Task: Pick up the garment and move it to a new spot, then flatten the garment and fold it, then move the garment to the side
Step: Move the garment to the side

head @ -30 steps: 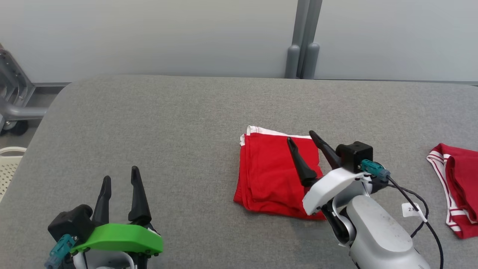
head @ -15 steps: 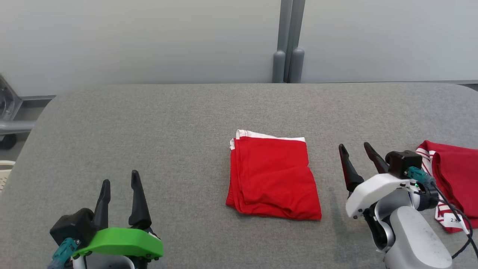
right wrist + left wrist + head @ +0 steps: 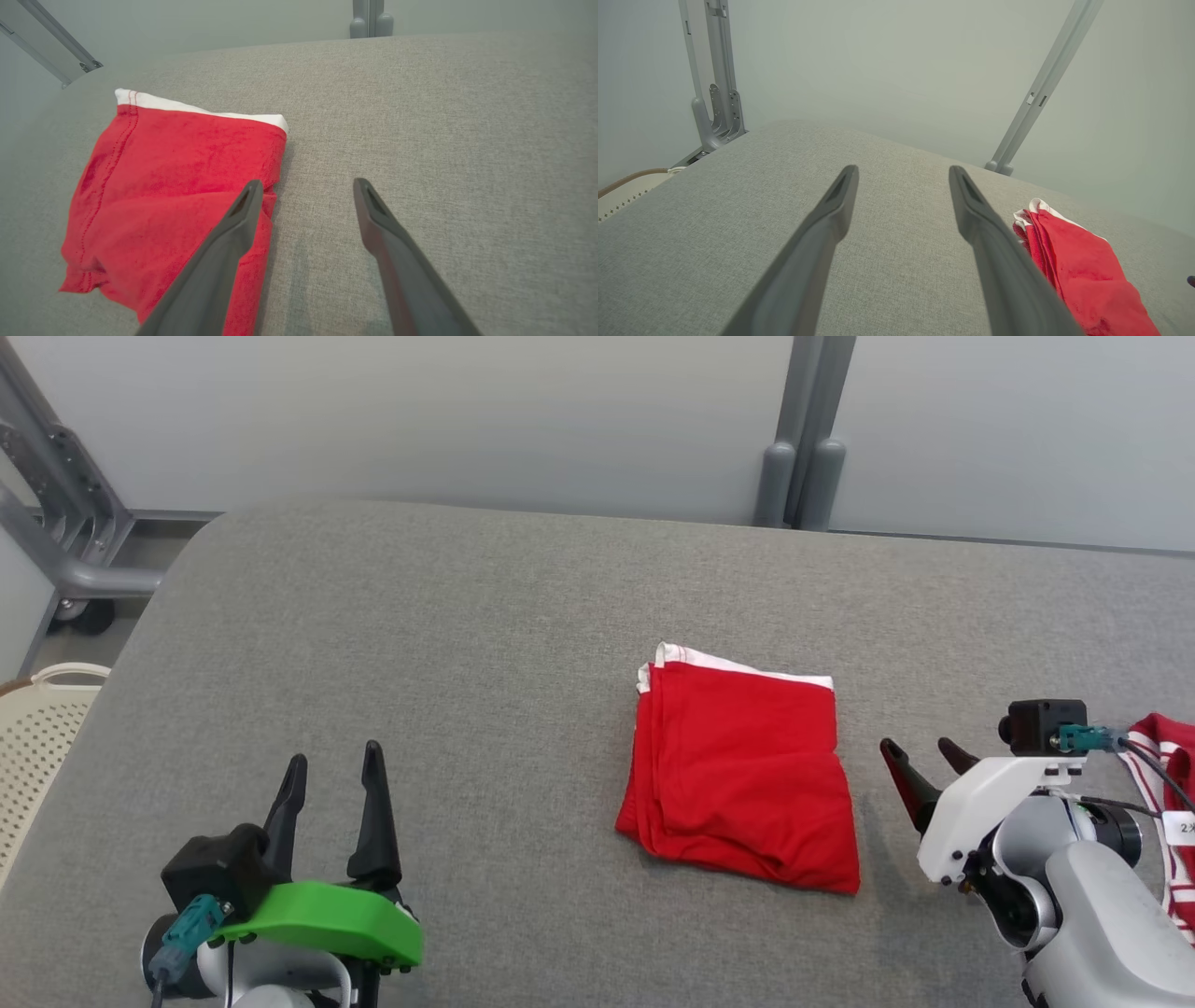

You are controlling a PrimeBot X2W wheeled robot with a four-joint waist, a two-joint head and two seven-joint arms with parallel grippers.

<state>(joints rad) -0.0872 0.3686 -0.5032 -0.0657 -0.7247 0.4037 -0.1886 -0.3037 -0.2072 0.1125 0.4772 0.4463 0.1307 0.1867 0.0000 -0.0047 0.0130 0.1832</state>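
Red garment (image 3: 742, 775) folded into neat stack, flat on grey table (image 3: 420, 616), just left of right pincer (image 3: 916, 744), apart from it. Right pincer spread wide, empty, low beside fabric's right edge: prob. set there ready for a side grab, w/ folding apparently done & only the move aside remaining. Left pincer (image 3: 335, 754) likewise spread wide & empty, garment well off to its right; parked clear, likely to avoid snagging the stack. White waistband at garment's far edge, ahead & left of right pincer's tips. Second red/white piece (image 3: 1167, 756) right of right pincer, behind its wrist; touching cable or not, hard to tell.
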